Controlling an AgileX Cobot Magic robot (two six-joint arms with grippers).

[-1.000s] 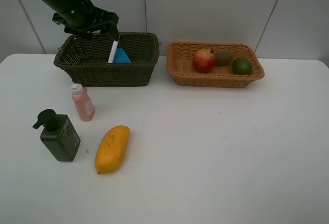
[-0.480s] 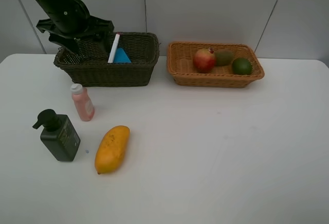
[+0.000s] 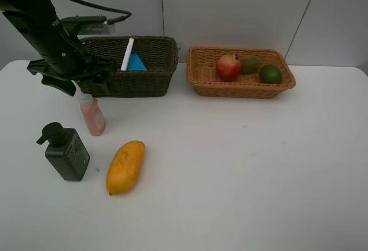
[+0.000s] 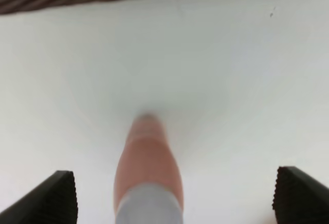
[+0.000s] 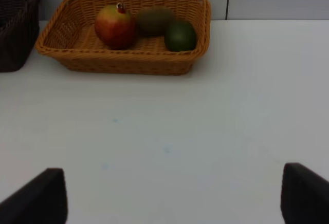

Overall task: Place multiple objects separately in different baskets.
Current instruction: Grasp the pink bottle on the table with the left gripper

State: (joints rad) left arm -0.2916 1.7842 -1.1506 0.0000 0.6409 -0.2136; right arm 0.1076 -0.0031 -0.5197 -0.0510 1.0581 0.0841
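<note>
1. At the table's (image 3: pixel 241 170) left rear, your left gripper (image 4: pixel 174 183) hangs right over the white cap of the pink bottle (image 3: pixel 94 118), jaws spread wide and holding nothing
2. On its wrist view you see the bottle standing between the two fingers (image 4: pixel 55 199), clear of both and nearer one of them; the cap is blurred, so you cannot tell how high the tips sit above it
3. That bottle stands upright just in front of the dark basket (image 3: pixel 123 85), near its left end and apart from its wall
4. Inside the dark basket the marker (image 3: pixel 127 54) leans up against the back rim, with the eraser (image 3: pixel 137 63) just beside it on the right
5. To the right of it, across a small gap, you have the tan basket (image 3: pixel 241 90); it holds the red pomegranate (image 3: pixel 228 67), the kiwi (image 3: pixel 250 64) and the lime (image 3: pixel 270 74) in a row, the pomegranate touching the kiwi and the lime just beside the kiwi
6. Nearer you on the left, the pump bottle (image 3: pixel 68 154) stands upright on the table, and the yellow mango (image 3: pixel 125 167) lies on its side to its right, near but apart
7. Your right gripper (image 5: pixel 172 196) does not show in the high view; its wrist view shows the fingers far apart with nothing between them, over bare table, facing the tan basket
</note>
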